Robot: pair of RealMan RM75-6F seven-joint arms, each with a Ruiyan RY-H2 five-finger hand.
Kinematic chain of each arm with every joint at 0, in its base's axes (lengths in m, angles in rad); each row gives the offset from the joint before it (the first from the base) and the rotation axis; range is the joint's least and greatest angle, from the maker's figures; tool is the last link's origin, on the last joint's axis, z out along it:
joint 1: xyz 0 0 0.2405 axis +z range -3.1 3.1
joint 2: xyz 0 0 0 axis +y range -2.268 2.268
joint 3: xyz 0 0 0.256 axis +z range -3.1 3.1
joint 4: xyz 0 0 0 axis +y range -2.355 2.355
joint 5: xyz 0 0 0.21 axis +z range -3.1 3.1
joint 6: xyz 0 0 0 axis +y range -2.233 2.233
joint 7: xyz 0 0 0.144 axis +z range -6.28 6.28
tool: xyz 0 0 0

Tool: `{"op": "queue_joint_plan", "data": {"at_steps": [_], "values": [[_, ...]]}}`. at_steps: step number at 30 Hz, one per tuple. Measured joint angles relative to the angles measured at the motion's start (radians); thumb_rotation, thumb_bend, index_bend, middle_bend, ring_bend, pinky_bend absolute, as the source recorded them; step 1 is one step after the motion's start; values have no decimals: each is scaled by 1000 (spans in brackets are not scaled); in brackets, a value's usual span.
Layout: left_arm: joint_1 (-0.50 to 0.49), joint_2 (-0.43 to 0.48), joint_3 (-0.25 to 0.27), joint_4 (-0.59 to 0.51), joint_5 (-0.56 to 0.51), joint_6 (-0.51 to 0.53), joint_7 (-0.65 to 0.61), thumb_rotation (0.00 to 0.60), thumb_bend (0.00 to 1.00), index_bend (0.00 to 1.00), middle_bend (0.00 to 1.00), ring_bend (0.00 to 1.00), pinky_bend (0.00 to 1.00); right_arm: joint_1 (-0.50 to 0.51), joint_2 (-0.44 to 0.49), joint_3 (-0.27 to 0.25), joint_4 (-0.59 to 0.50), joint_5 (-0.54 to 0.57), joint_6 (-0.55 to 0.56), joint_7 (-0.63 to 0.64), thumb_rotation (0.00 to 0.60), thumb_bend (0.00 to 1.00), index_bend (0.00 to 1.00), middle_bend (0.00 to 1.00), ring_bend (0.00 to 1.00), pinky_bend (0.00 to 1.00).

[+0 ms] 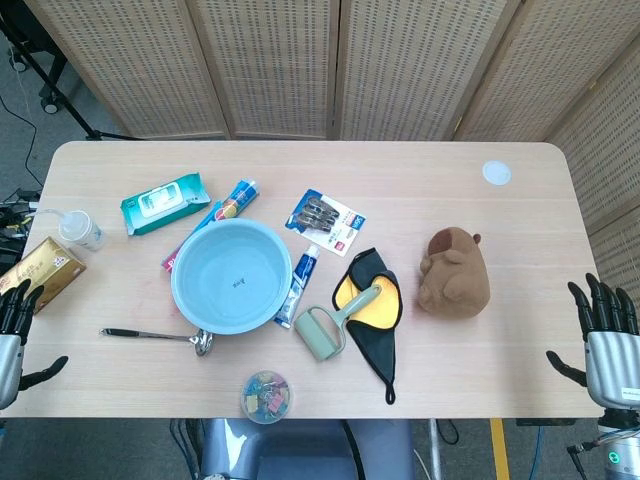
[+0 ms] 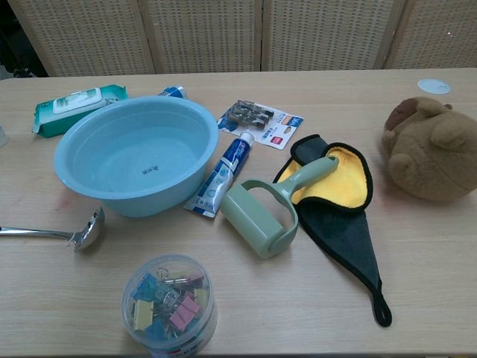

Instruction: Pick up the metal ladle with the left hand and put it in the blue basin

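Waiting at the near edge of the counter (image 1: 480, 380), both hands sit idle: the left hand (image 1: 14, 330) at the near left corner and the right hand (image 1: 606, 335) at the near right corner, each with fingers spread and holding nothing.

Just in from the near edge, a tub of clips (image 2: 170, 302) stands at six o'clock from the blue basin (image 1: 232, 275). The ladle (image 1: 160, 336) lies at about seven o'clock of the basin, its bowl tucked close against the basin's near rim and its thin handle running out toward nine o'clock, toward the left hand.

To do this step well, I judge the left hand should come in over the handle's free end, well clear of the basin wall, pinch the flat handle firmly so it cannot roll, lift, then carry it toward one o'clock and lower it inside the basin.

Farther back lie a toothpaste tube (image 2: 223, 177), a lint roller (image 2: 264, 216) and a wipes pack (image 1: 165, 203).

The chest view cuts off the handle's end and shows neither hand; whether the ladle's bowl touches the basin is unclear.
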Motion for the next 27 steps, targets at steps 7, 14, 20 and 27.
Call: {"op": "queue_joint_plan", "data": {"at_steps": [7, 14, 20, 27], "values": [[9, 3, -5, -4, 7, 7, 2, 600, 0, 0, 0, 0, 0, -1, 7, 5, -5, 11, -3, 13, 600, 0, 71, 0, 0, 0], [9, 3, -3, -4, 21, -5, 6, 600, 1, 0, 0, 12, 2, 0, 9, 3, -12, 12, -9, 14, 600, 0, 71, 0, 0, 0], [-11, -4, -4, 8, 16, -60, -5, 600, 15, 0, 609, 618, 469, 2, 6, 4, -8, 28, -22, 17, 600, 0, 71, 0, 0, 0], [-76, -14, 0, 41, 3, -219, -83, 600, 18, 0, 864, 898, 900, 1, 12, 11, -9, 34, -19, 34, 600, 0, 72, 0, 0, 0]]}}
